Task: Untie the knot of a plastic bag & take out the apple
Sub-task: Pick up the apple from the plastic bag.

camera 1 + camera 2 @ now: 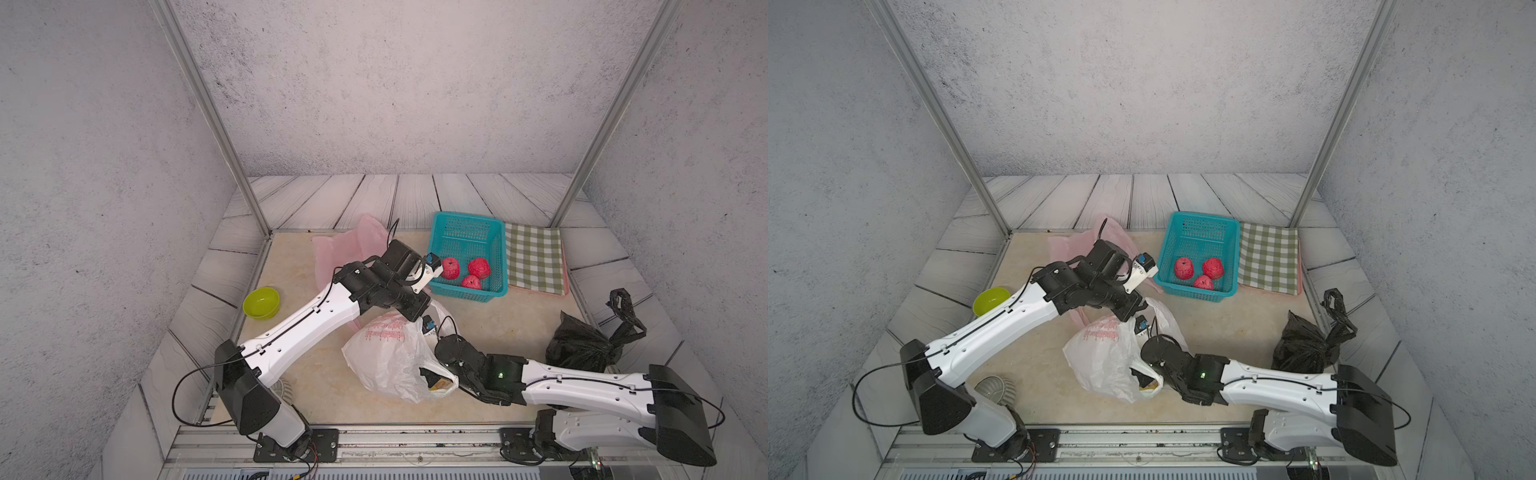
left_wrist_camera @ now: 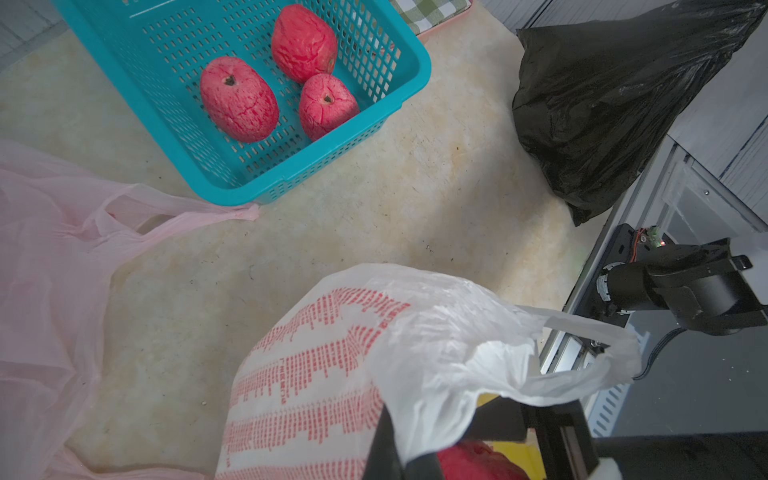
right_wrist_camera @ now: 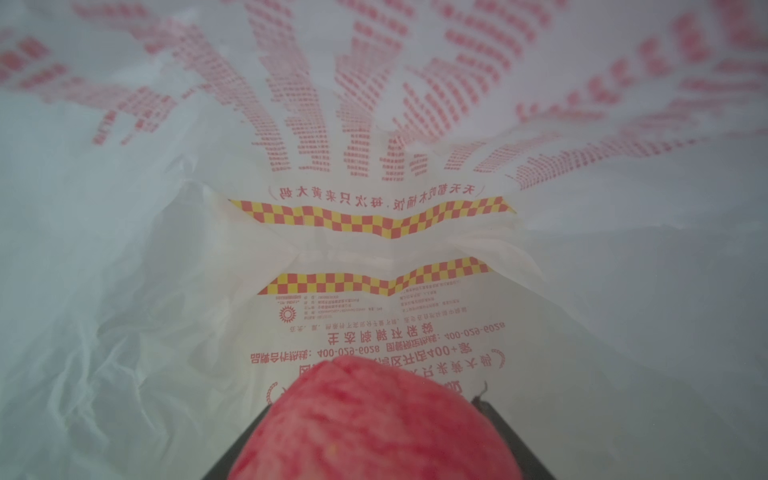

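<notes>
The white plastic bag with red print lies mid-table, its mouth open towards my right arm. No knot shows on it. My left gripper is shut on the bag's upper rim and holds it lifted. My right gripper reaches inside the mouth. In the right wrist view its dark fingers flank a red apple and grip it. The same apple peeks out under the lifted rim in the left wrist view. The bag hides it in both top views.
A teal basket holding three red apples stands behind the bag, with a checked cloth to its right. A knotted black bag sits at the right edge. A pink bag lies behind my left arm, a green bowl at the left.
</notes>
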Robot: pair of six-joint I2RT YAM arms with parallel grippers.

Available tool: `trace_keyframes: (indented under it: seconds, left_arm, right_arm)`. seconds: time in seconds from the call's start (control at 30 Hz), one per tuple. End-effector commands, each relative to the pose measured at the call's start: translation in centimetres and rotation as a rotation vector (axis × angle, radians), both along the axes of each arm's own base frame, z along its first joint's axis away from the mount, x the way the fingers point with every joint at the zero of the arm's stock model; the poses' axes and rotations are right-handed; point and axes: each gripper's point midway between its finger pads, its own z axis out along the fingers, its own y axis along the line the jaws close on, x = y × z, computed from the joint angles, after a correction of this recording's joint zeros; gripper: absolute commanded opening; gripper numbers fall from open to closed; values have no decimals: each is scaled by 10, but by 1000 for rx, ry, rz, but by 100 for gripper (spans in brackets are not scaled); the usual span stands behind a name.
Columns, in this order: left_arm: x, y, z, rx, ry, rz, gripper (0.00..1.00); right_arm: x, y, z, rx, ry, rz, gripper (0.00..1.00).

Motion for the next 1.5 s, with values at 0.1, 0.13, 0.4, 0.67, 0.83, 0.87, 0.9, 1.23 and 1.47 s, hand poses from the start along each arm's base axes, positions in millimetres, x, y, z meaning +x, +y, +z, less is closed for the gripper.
trace_keyframes:
  seconds: [0.1,0.13,0.4,0.67,0.83,0.87,0.9,1.23,1.47]
  left_arm:
    - [1,4,-6,22,10,7,0]
    - [1,5,-6,23,10,8,0]
    - [2,4,-6,22,7,7,0]
    - [3,5,-8,33,6,12,0]
    - [3,6,-9,38,5,14,0]
    - [4,6,-9,40,4,16,0]
    - [4,7,-9,41,2,18,0]
    - [4,8,-5,38,-10,18,0]
    - [4,7,-5,31,-5,17,0]
  right_arm:
    - [6,-25,11,-41,-69,-58,53]
    - [7,-29,13,-44,-79,-69,53]
    - [8,-48,35,-12,-125,-106,54]
    - [1,-61,95,82,-184,-82,56]
    - [12,-81,127,46,-280,-144,58]
    - [14,-84,133,42,-297,-157,58]
    - [16,-87,141,37,-320,-170,58]
    - [57,-113,211,22,-380,-312,58]
    - [110,-128,236,73,-348,-414,59]
